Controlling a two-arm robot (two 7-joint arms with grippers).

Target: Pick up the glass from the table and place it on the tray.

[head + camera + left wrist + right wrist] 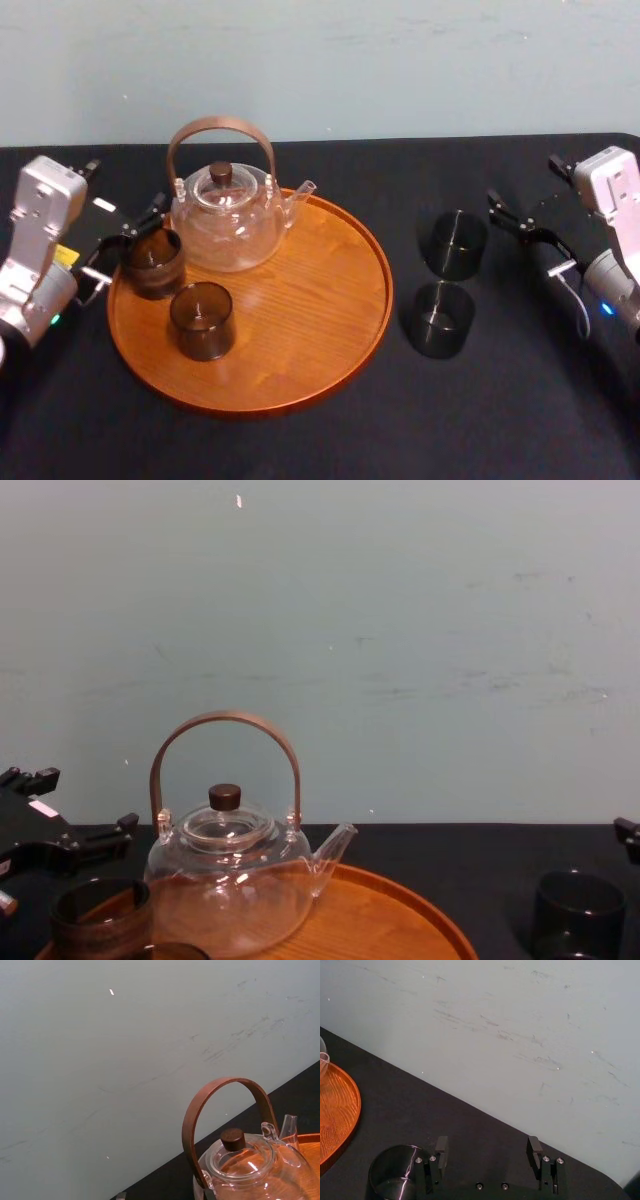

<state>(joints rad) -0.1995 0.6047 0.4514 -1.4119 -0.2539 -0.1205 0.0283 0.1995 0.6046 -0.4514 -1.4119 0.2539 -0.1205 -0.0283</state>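
The tray (330, 330) on the counter (500, 420) bears a teapot (228, 222) at rear left, a left glass (153, 262) beside it, a middle glass (202, 320) before it. Right of the tray: rear glass (452, 243) behind front glass (441, 318).

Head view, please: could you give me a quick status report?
Left gripper open at left rim of tray. Right gripper open beside far glass. Near glass also off tray; nothing between them and tray.
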